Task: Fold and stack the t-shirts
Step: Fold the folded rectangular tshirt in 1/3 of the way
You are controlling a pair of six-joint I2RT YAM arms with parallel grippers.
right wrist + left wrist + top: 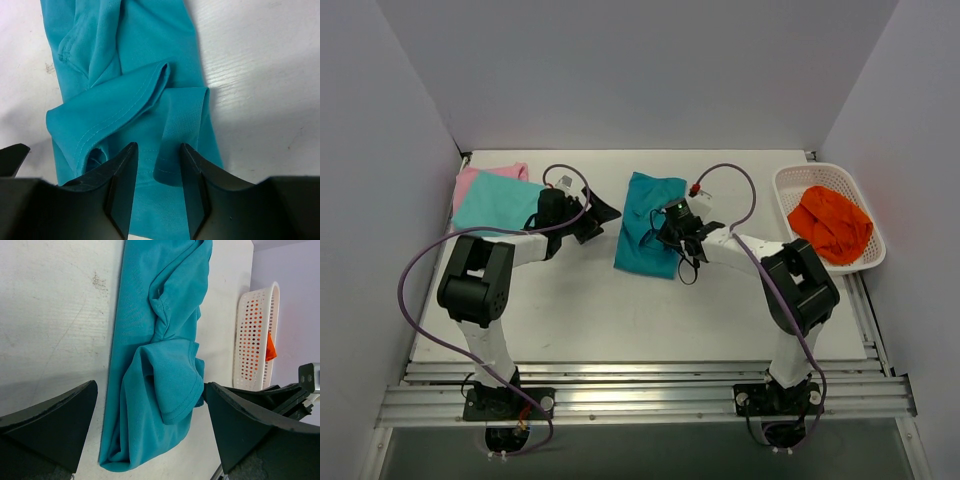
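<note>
A deep teal t-shirt lies crumpled and partly folded lengthwise in the middle of the table, one sleeve flopped over its body. My right gripper hovers low over its right edge. In the right wrist view the right gripper is open, with a narrow fold of the teal t-shirt lying loose in the gap. My left gripper stands wide open just left of the shirt. The left wrist view shows the left gripper framing the teal t-shirt. A folded aqua-mint t-shirt rests on a pink t-shirt at the back left.
A white lattice basket stands at the back right with an orange cloth in it; the basket also shows in the left wrist view. Walls close in the white table on three sides.
</note>
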